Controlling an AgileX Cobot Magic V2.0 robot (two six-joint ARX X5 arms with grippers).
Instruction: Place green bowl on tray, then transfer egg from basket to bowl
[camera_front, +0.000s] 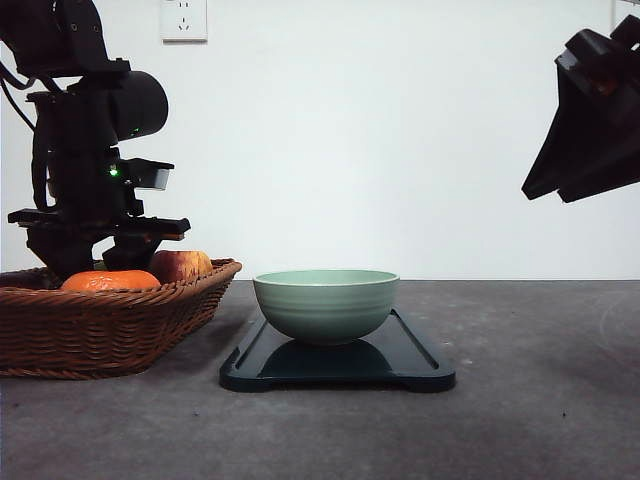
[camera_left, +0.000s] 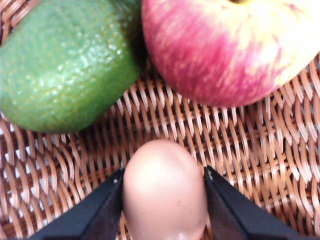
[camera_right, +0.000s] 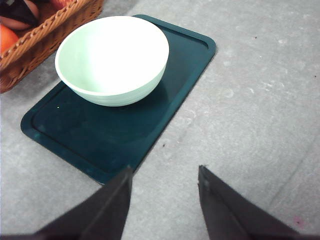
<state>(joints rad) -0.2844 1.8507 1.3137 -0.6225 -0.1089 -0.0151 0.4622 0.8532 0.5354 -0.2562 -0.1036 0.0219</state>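
Between the fingers of the left gripper (camera_left: 164, 200) sits the egg (camera_left: 165, 190), pinched so it can go from the basket (camera_left: 240, 145) to the green bowl (camera_front: 326, 303).

The green bowl (camera_right: 112, 60) sits on the dark tray (camera_right: 165, 105), beside the wicker basket (camera_right: 45, 35); the right gripper (camera_right: 165, 202) hovers with fingers spread

The bowl (camera_front: 326, 303) is set on the tray (camera_front: 420, 360) at the table's (camera_front: 540, 400) centre. The basket (camera_front: 110, 320) is placed at nine o'clock from the tray, just beside it. The egg (camera_left: 165, 192), apple (camera_left: 230, 47) and avocado (camera_left: 65, 65) are held in the basket.
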